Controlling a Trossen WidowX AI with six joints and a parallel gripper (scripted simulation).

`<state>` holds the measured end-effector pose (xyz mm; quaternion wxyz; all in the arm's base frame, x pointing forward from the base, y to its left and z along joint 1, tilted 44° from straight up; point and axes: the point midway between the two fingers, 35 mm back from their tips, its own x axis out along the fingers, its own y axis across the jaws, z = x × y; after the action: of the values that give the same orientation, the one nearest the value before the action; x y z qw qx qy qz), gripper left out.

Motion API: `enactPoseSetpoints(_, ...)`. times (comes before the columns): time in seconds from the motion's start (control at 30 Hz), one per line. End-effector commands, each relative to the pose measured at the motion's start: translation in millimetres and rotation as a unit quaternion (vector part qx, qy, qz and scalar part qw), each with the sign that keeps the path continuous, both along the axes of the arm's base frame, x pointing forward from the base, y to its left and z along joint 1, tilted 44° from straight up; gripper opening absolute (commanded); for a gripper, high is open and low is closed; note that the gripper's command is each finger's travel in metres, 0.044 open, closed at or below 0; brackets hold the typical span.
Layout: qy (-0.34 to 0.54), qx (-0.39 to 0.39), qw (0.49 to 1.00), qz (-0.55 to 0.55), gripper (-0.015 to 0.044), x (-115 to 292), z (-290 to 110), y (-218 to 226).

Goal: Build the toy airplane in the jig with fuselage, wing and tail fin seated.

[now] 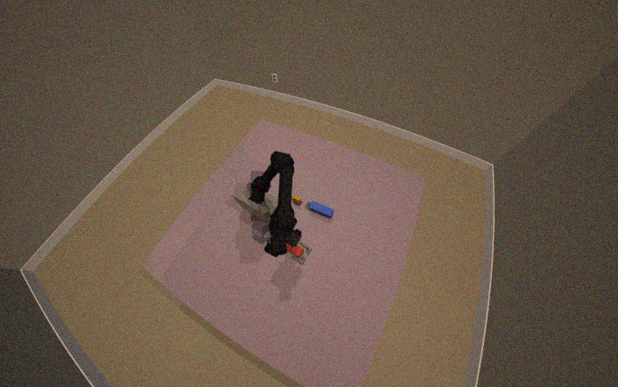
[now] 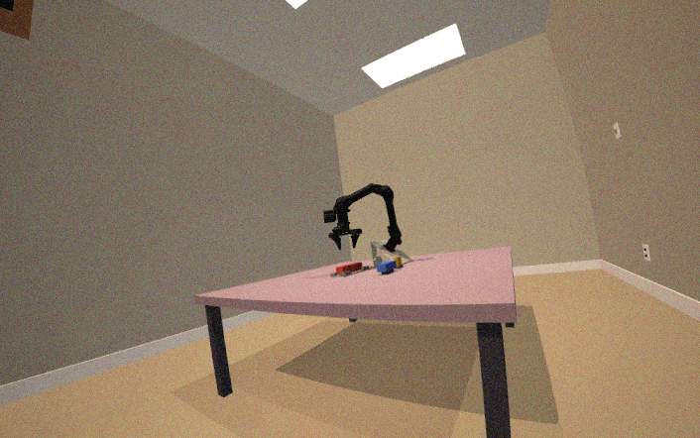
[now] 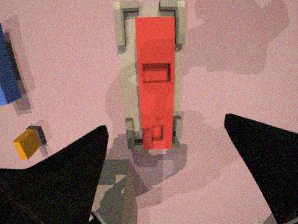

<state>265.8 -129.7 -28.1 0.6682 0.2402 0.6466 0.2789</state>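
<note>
1. jaws are seen spread wide with nothing between them, the gripper (image 3: 162,163) being hung above the jig so the seated part is left untouched.
2. the pink table (image 2: 454,288) is used as the base for every part.
3. the grey cradle (image 3: 121,26) is fixed there to hold the red fuselage (image 3: 154,43), which is laid flat in it, both sockets facing up.
4. the blue wing (image 1: 321,208) is left well apart, unfitted.
5. the orange tail fin (image 3: 28,143) is left beside the wing.
</note>
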Motion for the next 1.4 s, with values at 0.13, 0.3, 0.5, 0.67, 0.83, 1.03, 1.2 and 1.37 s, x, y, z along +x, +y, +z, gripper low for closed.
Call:
enactPoseSetpoints(0.13,-0.009,-0.013,1.0,0.009,0.044,23,24,22)
enactPoseSetpoints(0.3,-0.01,-0.021,1.0,0.005,0.044,55,75,79)
enactPoseSetpoints(0.5,-0.013,-0.011,1.0,0.006,0.044,66,136,156)
enactPoseSetpoints(0.67,-0.012,0.004,1.0,0.011,0.044,58,172,203)
enactPoseSetpoints(0.83,-0.012,0.004,1.0,0.011,0.044,58,170,205)
enactPoseSetpoints(1.03,-0.012,0.005,1.0,0.011,0.044,58,147,227)
enactPoseSetpoints(1.2,-0.012,0.005,1.0,0.011,0.044,59,137,237)
enactPoseSetpoints(1.37,-0.012,0.005,1.0,0.011,0.044,59,135,239)
